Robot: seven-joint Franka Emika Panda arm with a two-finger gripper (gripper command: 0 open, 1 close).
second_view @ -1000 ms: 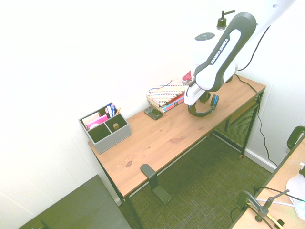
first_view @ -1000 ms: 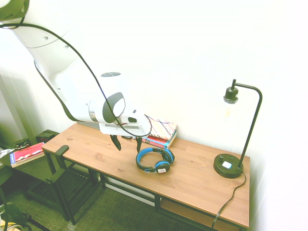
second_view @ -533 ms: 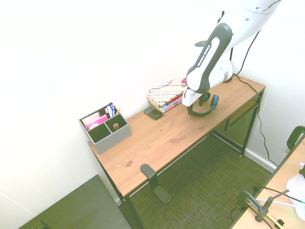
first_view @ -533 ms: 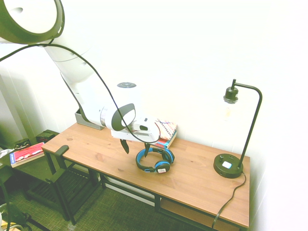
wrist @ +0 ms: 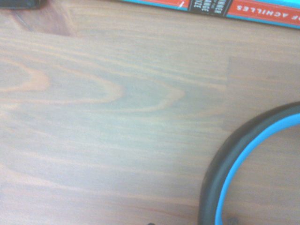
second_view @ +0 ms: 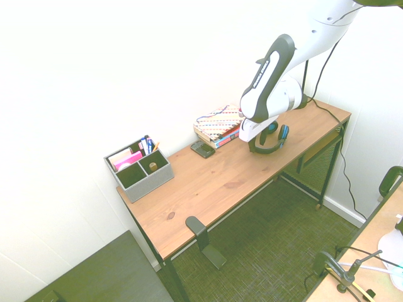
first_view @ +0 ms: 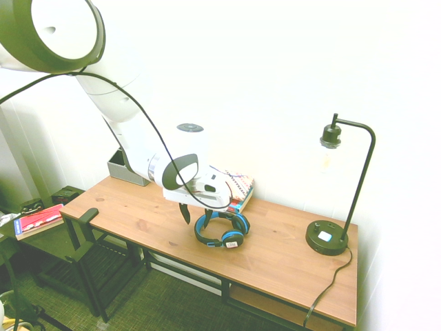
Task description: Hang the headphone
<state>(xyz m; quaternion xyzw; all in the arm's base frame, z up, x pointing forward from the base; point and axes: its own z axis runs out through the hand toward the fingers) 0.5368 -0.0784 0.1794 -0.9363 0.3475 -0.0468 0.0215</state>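
In the first exterior view, a red-covered book is seen at far left, on a low dark surface beside the desk. A black bracket is fixed at the desk's near edge. Behind it a grey organizer is set by the wall, partly covered by the arm. The gripper is held over the headband, its fingers spread apart; whether the band is touched cannot be told. The headphone is laid on the desk, a white label shown on one cup. Just behind, a stack of books is partly hidden by the gripper. At right a black lamp is stood, well apart from the cups.

In the second exterior view, the organizer's compartments are exposed: a pink item is held in one, pens in another, and a small brown object in a front one. A dark handheld device is shown between organizer and books, and the bracket's lower plate is revealed below the desk edge. By the wrist view, "ACHILLES" is made readable on a book spine.
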